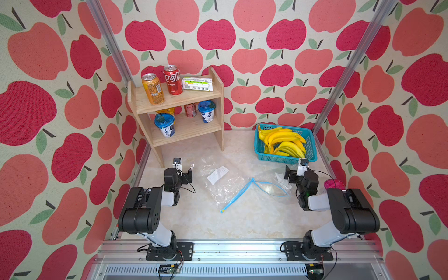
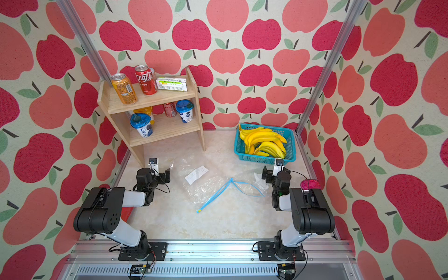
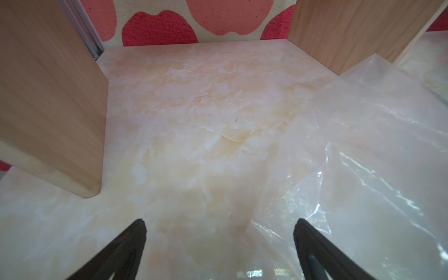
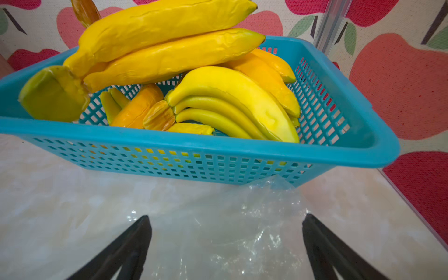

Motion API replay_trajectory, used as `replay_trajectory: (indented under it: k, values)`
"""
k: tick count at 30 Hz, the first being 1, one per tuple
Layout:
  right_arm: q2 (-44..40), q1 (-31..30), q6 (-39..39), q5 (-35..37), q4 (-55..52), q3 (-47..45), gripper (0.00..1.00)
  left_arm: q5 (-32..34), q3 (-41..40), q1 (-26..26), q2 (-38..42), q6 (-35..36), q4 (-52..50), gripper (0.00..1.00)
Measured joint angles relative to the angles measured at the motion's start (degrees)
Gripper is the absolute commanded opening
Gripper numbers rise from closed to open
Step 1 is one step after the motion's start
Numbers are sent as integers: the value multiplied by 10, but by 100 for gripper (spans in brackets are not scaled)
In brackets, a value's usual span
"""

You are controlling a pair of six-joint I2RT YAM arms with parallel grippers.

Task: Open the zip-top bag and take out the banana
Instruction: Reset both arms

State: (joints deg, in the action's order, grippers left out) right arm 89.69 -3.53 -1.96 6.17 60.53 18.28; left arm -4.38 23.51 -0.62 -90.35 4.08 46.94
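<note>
Label (image 1: 217, 174) print on the zip-top bag (image 1: 228, 191) is too small to read. The right arm (image 1: 349, 213) partly hides a pink object (image 1: 334, 183).

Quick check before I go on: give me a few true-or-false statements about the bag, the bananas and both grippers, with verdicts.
1. The left gripper and the right gripper are both open and empty. True.
2. A banana lies inside the zip-top bag. False: the bag lies flat on the table, and only a white slip shows in or on it.
3. The bananas are piled in the teal basket. True.
4. The left gripper is clamped on the blue zip strip. False: it is apart from the strip, at the bag's edge near the wooden shelf.
5. One end of the zip strip is parted into a loop. True.
</note>
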Motion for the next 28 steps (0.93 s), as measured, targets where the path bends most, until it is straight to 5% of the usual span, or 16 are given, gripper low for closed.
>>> replay_trajectory:
  k: [28]
  values:
    - [-1,2,-6,-18,-24,2,100,-26,3,0,4,2,-11,97]
